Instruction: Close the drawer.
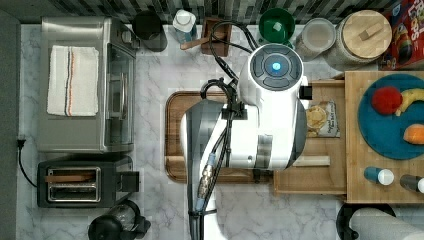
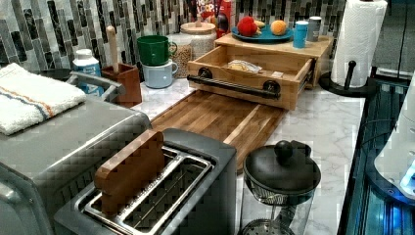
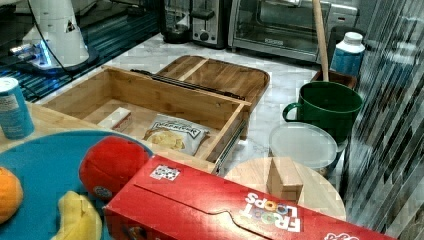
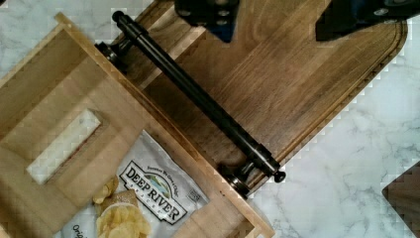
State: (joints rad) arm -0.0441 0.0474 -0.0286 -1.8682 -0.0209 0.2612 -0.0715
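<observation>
The drawer (image 4: 54,99) is a pale wooden box pulled out of its low cabinet (image 2: 293,49). It shows in the left view (image 2: 247,93), the right view (image 3: 165,97) and the top view (image 1: 310,177), where my arm (image 1: 265,115) hides part of it. A black bar handle (image 4: 198,101) runs along its front. Inside lie a chip bag (image 4: 153,191) and a small white bar (image 4: 62,146). My gripper (image 4: 277,15) is half open, its fingers (image 4: 210,12) apart with nothing between them. It hangs over the dark tray (image 4: 297,84), just outside the handle.
The dark tray (image 2: 215,117) lies on the marble counter against the drawer front. A toaster oven (image 1: 85,85), toaster (image 1: 80,182) and French press (image 2: 281,181) stand beyond it. A blue fruit plate (image 1: 387,132) sits on the cabinet; mugs (image 2: 156,58), jars and a paper towel roll (image 2: 359,39) stand around it.
</observation>
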